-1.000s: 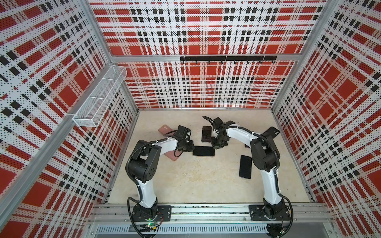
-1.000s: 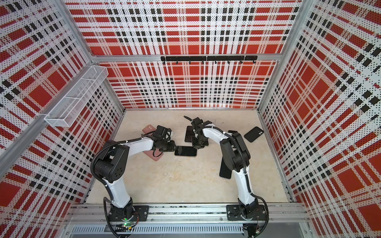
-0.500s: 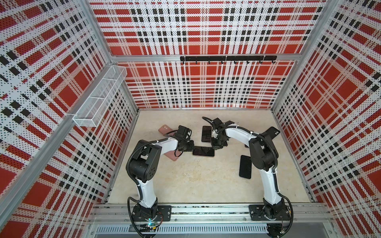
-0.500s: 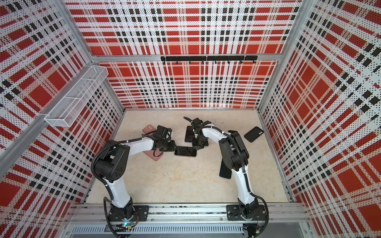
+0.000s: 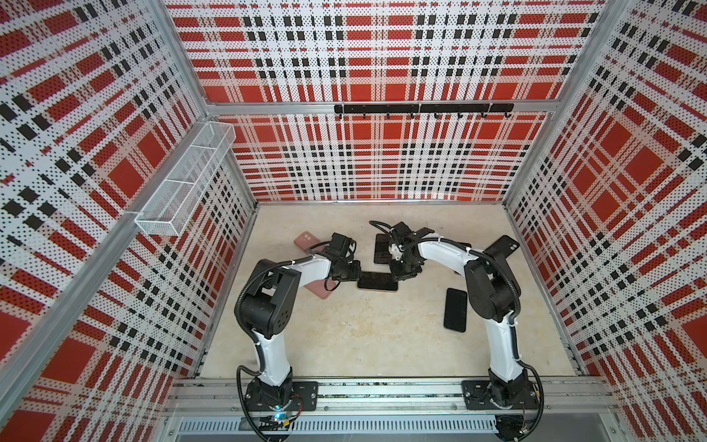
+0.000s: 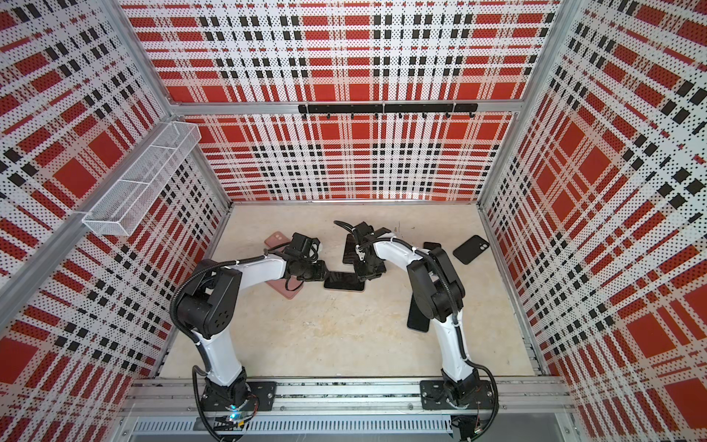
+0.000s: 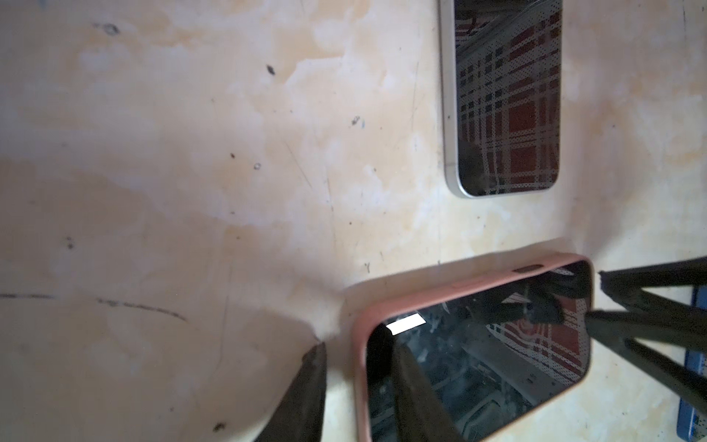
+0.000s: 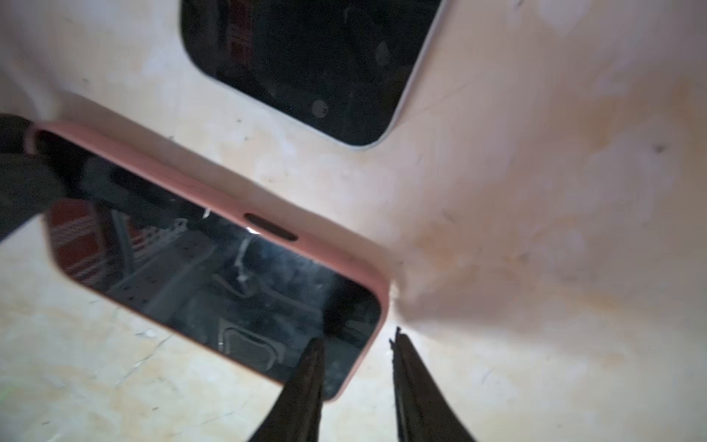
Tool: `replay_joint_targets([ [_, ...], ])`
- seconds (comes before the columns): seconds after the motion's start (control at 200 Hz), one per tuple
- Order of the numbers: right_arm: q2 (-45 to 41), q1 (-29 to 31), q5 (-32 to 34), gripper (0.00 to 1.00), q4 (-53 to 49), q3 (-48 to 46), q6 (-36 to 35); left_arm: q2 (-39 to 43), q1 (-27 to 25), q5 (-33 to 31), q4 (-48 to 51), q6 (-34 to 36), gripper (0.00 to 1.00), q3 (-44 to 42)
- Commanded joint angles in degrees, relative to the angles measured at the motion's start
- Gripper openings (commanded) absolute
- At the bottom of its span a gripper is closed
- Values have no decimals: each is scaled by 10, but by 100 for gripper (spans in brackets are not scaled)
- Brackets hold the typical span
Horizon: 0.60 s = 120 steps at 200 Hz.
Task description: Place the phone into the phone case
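Note:
A black-screened phone (image 5: pixel 377 282) (image 6: pixel 344 282) lies flat mid-table, seated in a pink phone case (image 7: pixel 459 287) (image 8: pixel 229 199). My left gripper (image 5: pixel 354 271) (image 7: pixel 357 344) is at its left end, open. One finger rests over the screen and the other stands outside the pink rim, with bare table showing between them. My right gripper (image 5: pixel 401 273) (image 8: pixel 356 336) is at the right end, open, straddling the case's corner: one finger over the glass, the other outside the rim.
A bare phone with a light frame (image 5: pixel 382 248) (image 7: pixel 505 95) lies just behind. Two pink cases (image 5: pixel 306 241) (image 5: pixel 319 291) lie by the left arm. A black phone (image 5: pixel 455 310) and a black case (image 5: pixel 503 248) sit at the right. A mesh basket (image 5: pixel 183 183) hangs on the left wall.
My right gripper's jaws have spread apart at the phone's right end. The left gripper and the cased phone have stayed where they were.

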<state>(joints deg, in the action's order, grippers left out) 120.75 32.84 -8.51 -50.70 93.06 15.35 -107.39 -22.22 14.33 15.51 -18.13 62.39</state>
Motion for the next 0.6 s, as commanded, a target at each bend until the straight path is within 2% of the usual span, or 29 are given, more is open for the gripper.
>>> replay_joint_targets([
  [0.0,-48,4,-7,46,26,-10,-149,23,20,-16,34,5,34,-3],
  [0.08,-56,4,-28,58,68,-40,-222,46,36,-34,35,5,36,0],
  [0.205,-35,1,-53,60,85,-18,-278,75,52,-72,37,10,41,-2],
  [0.406,22,-3,-95,60,81,44,-274,92,63,-86,43,13,43,0],
  [0.596,42,-3,-116,61,91,42,-251,100,65,-88,44,15,43,0],
])
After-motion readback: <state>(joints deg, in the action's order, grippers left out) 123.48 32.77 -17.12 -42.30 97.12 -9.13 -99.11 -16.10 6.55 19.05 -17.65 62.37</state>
